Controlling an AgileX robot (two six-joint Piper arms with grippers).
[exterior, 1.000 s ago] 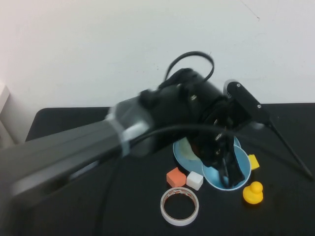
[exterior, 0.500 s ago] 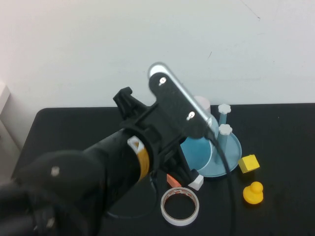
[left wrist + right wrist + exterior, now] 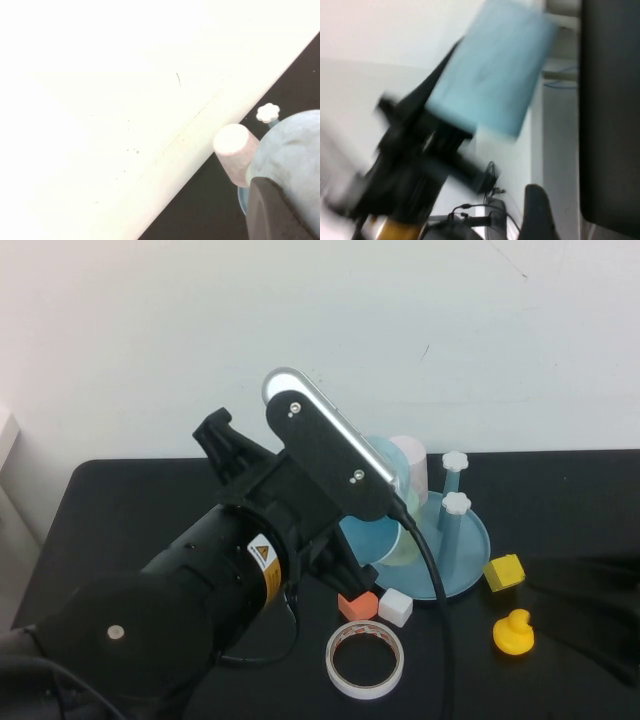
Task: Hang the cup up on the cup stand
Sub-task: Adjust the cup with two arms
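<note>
The cup [image 3: 366, 535] is light blue and sits at the tip of my left arm, over the left part of the cup stand [image 3: 472, 562], a round blue tray. Two blue pegs with white caps [image 3: 457, 503] stand on the stand's right side. In the left wrist view my left gripper [image 3: 295, 200] is shut on the cup [image 3: 295, 150], with one dark finger [image 3: 275, 210] on its outer wall. In the high view that gripper is hidden behind its own wrist. The right wrist view shows the cup [image 3: 490, 70] in the left arm's jaws from a distance. My right gripper [image 3: 570, 200] stands open and empty.
A pale pink cup [image 3: 412, 465] sits upside down at the stand's back, and a pale green cup [image 3: 405, 545] lies beside the blue one. An orange block [image 3: 357, 605], white block [image 3: 396, 608], yellow block [image 3: 503, 572], yellow duck [image 3: 513, 632] and tape roll [image 3: 366, 660] lie in front.
My left arm has swung off the stand and drawn back to the left with the cup. The pegs and the green cup have come into sight.
</note>
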